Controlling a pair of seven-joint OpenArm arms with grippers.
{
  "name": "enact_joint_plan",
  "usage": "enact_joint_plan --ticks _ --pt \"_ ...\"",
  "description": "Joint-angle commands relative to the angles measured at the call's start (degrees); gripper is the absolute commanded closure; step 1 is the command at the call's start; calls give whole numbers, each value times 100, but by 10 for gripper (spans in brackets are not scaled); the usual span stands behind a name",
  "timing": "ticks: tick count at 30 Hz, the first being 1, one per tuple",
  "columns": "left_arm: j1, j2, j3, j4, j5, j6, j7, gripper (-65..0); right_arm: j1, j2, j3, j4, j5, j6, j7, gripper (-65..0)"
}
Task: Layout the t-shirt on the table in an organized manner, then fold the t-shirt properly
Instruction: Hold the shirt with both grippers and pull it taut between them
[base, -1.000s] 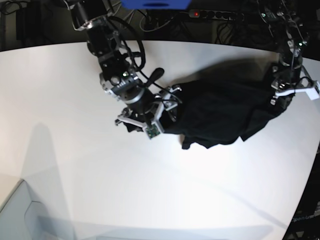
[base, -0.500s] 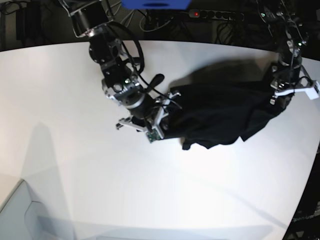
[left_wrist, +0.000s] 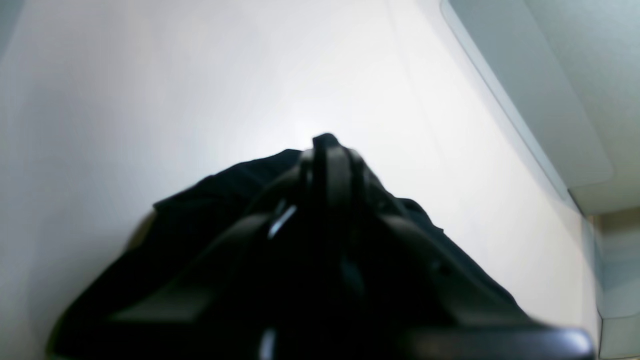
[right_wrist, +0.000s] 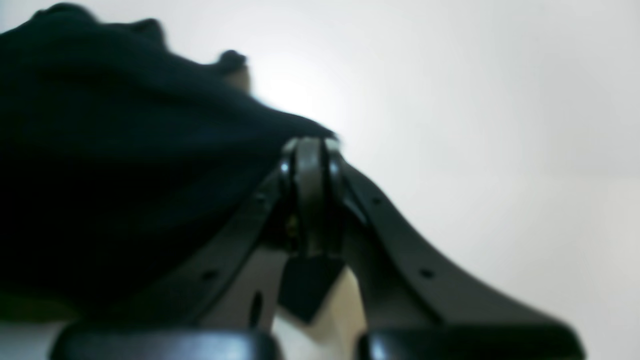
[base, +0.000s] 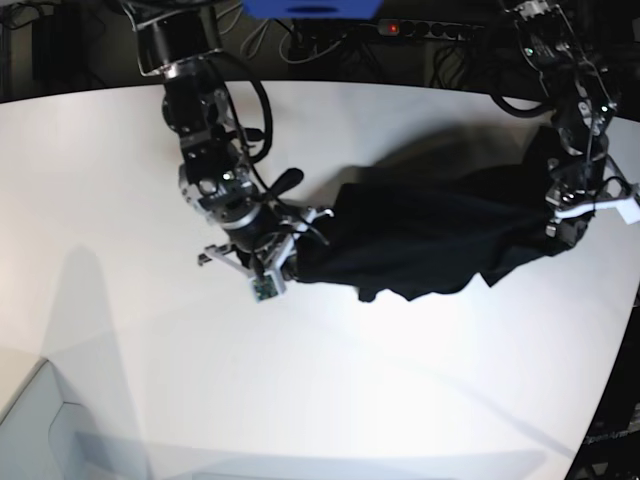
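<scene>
The black t-shirt (base: 430, 235) lies bunched and pulled taut across the white table (base: 400, 380) between my two grippers. At the shirt's left end, my right gripper (base: 298, 258) is shut on the fabric. The right wrist view shows its fingers (right_wrist: 310, 150) pressed together, with dark cloth (right_wrist: 125, 175) running off to the left. My left gripper (base: 562, 225) is shut on the shirt's right end. In the left wrist view its closed tip (left_wrist: 326, 145) sits in black fabric (left_wrist: 200, 225). No print is visible.
The table's curved edge (base: 612, 370) runs down the right side. A grey lower surface (base: 40, 430) shows at the bottom left corner. A power strip (base: 430, 30), cables and a blue object (base: 310, 8) lie behind the table's far edge.
My right gripper has gone from open to shut at the shirt's left end and moved left and slightly down, drawing the cloth out. The left gripper has shifted too.
</scene>
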Motion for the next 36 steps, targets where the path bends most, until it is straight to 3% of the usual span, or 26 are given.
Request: enact_joint_plan --ticks 1,9,15,20,24,29,36 --pt "-115 -53 -19 104 -37 -20 -102 -3 89 -25 63 101 12 -10 132 0" --pt "-265 -115 -10 95 -37 -20 -102 -3 -61 1 449 549 12 -1 88 0" --pt "-282 -132 -10 -72 -37 -20 -102 -3 -201 -25 432 892 12 8 -1055 0" --pt "-370 -132 -10 -230 -37 -20 -102 -3 -237 -25 -60 786 21 114 -1240 -10" --pt "-388 -132 -10 -265 -37 -20 -102 -3 -333 -8 -289 813 21 157 -1231 -135" --pt "-388 -132 -10 -265 -37 -20 -102 -3 -307 -25 -333 839 21 518 -1196 -315" --pt "-344 -132 -10 -274 -37 -20 -102 -3 -149 -157 -351 839 21 536 -1187 -440"
